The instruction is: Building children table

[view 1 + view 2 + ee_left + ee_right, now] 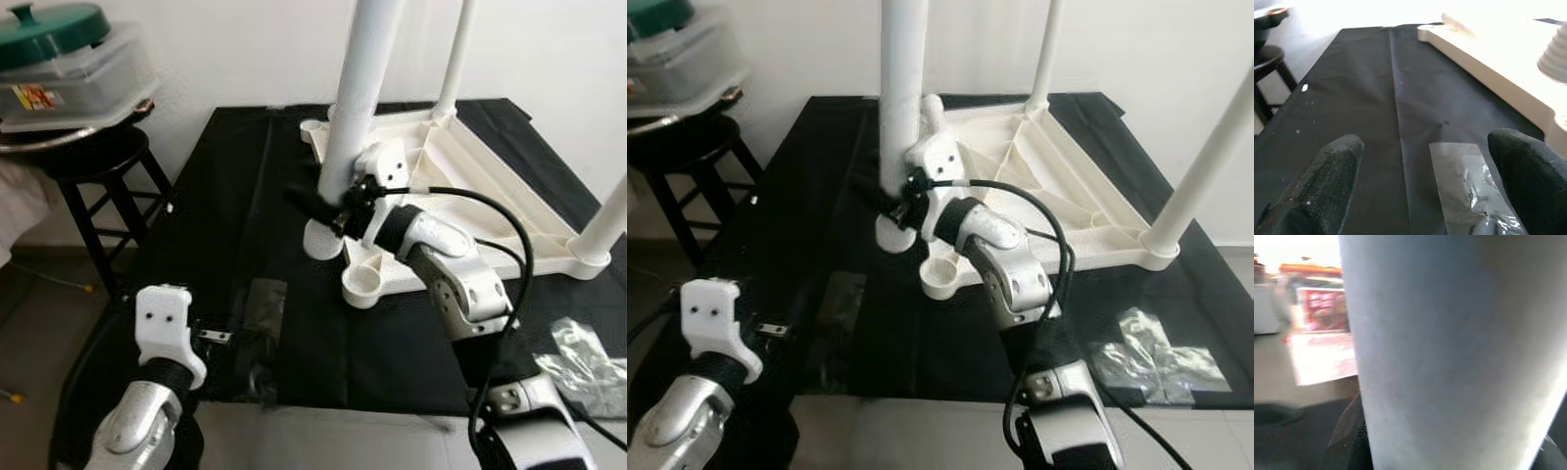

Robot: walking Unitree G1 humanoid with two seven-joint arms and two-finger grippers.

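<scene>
While the white table top is lying upside down on the black cloth, two of its legs are standing up from its corners and the near corner socket is sitting empty. The right gripper is reaching across to the thick white leg near the left corner of the table top, and its black fingers are closing around that leg low down, just above where the leg's base is hanging over the cloth beside the frame. In the right wrist view the leg is sitting close against the camera with a dark finger pressing at its side, though the picture is blurred, so the exact grip is hard to judge. The left gripper is hovering low over the near part of the cloth with its two fingers spread wide apart, holding nothing. A clear plastic bag is lying flat on the cloth between those fingers. Another crumpled plastic bag is resting at the near right edge of the cloth. Off to the left, a black stool is carrying a clear box with a green lid.
</scene>
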